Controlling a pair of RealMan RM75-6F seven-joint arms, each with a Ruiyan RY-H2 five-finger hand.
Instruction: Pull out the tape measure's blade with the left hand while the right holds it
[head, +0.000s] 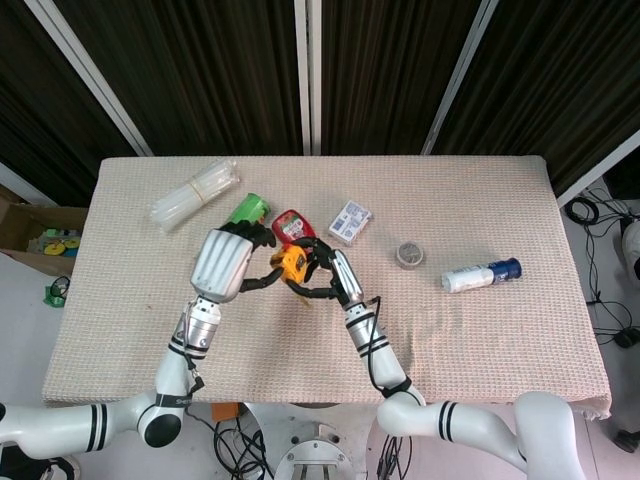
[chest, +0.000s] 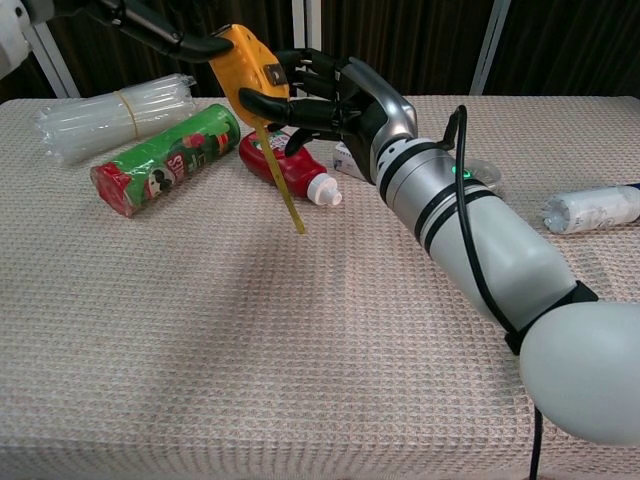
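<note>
Tape measure (chest: 250, 68) first: I am holding its yellow case up off the table, over the far left-centre of the cloth, above the red sauce bottle (chest: 285, 167) and just right of the green can (chest: 165, 158). My right hand (chest: 335, 97) is wrapping its dark fingers around the right side of the case, and that grip is looking firm. My left hand (head: 228, 262) is reaching in from the left; in the chest view its fingers (chest: 165, 30) are touching the top left of the case, but I cannot tell whether they are pinching anything or merely resting there.

The wrist strap is hanging out of the case's underside, slanting down to the right, its tip free in the air above the cloth.

To do this well, I am judging that the left hand should stay at the case's top left and pinch the blade's end there, then draw away from the case along the blade's own line. The right hand must keep the case from twisting, since a sideways pull could kink the blade or tug the case loose.
</note>
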